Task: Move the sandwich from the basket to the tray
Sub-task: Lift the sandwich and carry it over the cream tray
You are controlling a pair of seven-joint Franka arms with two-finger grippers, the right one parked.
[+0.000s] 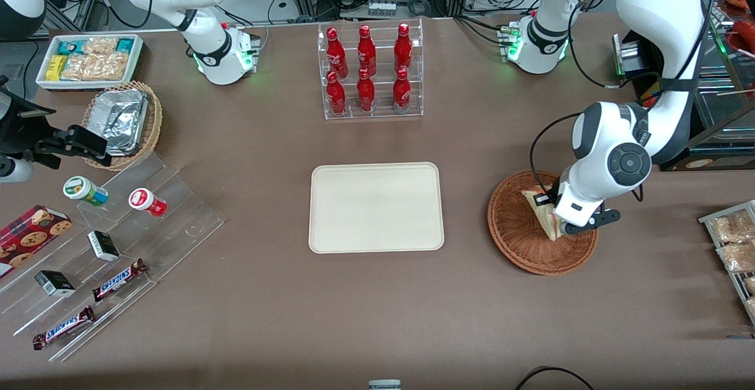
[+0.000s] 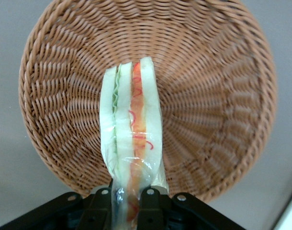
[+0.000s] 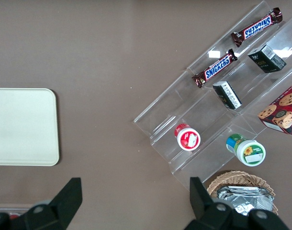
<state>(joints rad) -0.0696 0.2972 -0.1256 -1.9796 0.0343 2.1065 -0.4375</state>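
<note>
Fingers (image 2: 102,201) of the left gripper (image 2: 124,203) are clamped on the wrapped end of the sandwich (image 2: 132,139), which stands on edge, filling stripes facing the wrist camera, over the basket (image 2: 218,96). Front view: gripper (image 1: 560,220) is down over the basket (image 1: 519,236), sandwich (image 1: 545,216) inside its rim. Tray (image 1: 376,207) sits on the bench (image 1: 295,319), toward the parked arm's end, well apart from the basket.

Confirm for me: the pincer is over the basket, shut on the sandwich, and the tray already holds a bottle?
Not quite. The front view shows the tray holding nothing. The rest stands: the pincer is over the basket, shut on the sandwich.
</note>
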